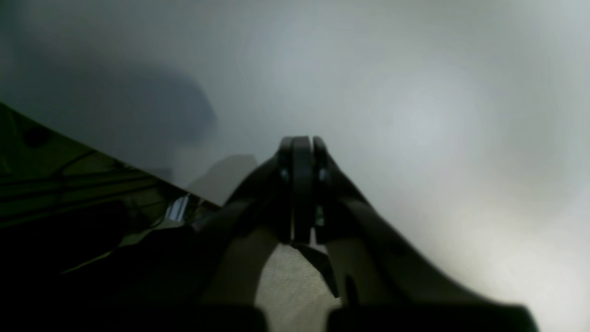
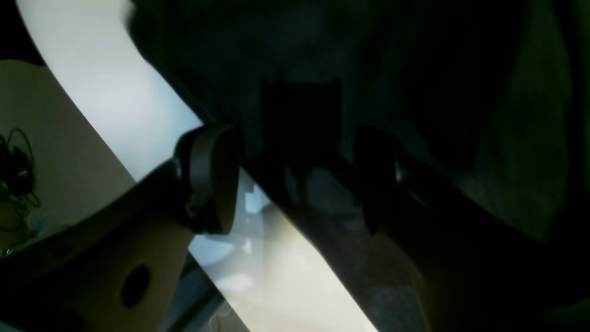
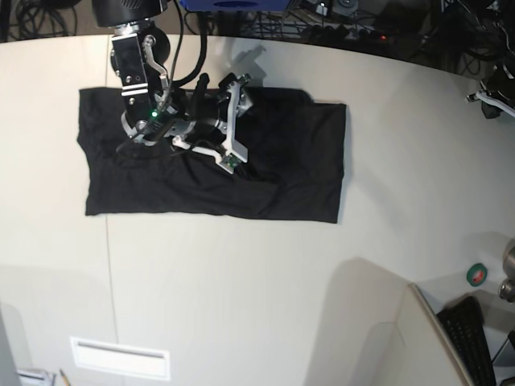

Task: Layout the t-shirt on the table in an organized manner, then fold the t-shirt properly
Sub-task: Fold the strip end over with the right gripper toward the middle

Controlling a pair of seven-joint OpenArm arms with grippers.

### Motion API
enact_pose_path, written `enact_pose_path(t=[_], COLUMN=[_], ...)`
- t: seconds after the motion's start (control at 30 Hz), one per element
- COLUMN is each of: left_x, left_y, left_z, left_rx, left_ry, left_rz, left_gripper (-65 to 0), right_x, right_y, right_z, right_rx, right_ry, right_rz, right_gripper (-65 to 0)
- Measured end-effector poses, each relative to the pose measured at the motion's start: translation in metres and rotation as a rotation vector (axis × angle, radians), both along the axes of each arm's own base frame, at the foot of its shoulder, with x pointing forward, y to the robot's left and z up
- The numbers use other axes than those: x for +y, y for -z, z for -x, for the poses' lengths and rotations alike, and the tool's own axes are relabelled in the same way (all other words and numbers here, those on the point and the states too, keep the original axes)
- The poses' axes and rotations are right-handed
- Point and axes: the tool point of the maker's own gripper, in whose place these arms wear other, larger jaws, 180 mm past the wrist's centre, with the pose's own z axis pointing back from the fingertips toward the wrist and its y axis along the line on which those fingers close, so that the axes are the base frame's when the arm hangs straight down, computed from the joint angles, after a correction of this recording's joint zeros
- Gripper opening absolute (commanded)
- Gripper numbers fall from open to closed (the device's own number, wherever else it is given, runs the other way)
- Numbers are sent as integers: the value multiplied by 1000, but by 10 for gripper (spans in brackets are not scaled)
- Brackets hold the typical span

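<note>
The black t-shirt (image 3: 282, 173) lies flat on the off-white table (image 3: 241, 297) as a wide rectangle at the upper left. My right gripper (image 3: 235, 125) hovers low over its upper middle. In the right wrist view the right gripper (image 2: 295, 184) is open, its pads (image 2: 209, 184) wide apart, with dark t-shirt (image 2: 322, 69) fabric under and between them at the shirt's edge. My left gripper (image 1: 302, 145) is shut on nothing above bare table (image 1: 415, 115), away from the shirt. The left arm's end (image 3: 491, 100) shows at the far right edge.
A thin seam (image 3: 109, 281) runs down the table's left part. A green tape roll (image 3: 477, 275), a black keyboard (image 3: 471, 338) and a beige panel (image 3: 418, 346) sit at the lower right. Cables (image 3: 338, 20) crowd the back edge.
</note>
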Motion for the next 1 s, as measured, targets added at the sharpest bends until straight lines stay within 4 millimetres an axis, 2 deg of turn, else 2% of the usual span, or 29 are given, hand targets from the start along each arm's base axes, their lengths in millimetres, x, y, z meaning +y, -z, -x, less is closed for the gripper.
enact_pose_path(t=[0.13, 0.27, 0.33, 0.4, 0.53, 0.73, 0.87, 1.0], left_x=[-6, -3, -3, -4, -15, -18, -18, -17], left_y=[-3, -7, -7, -7, -2, 0, -2, -1], left_z=[-2, -3, -3, -5, -11, -12, -15, -14], left_rx=[-11, -13, -14, -17, -1, 2, -5, -3], left_ry=[8, 15, 16, 16, 58, 65, 66, 66], left_rz=[-7, -20, -22, -19, -10, -5, -7, -7], left_gripper=[-650, -650, -650, -650, -650, -650, -650, -650], right_x=[-3, -2, 0, 0, 1, -4, -16, -29], right_y=[6, 7, 7, 8, 7, 2, -4, -18], right_z=[-1, 1, 2, 3, 2, 1, 0, -7], right_rx=[9, 15, 14, 17, 16, -3, 0, -37], right_ry=[2, 2, -3, -3, -2, 7, 61, 63], right_rz=[3, 0, 0, 1, -3, 9, 65, 108], right_gripper=[-290, -290, -311, -395, -645, -650, -650, -650])
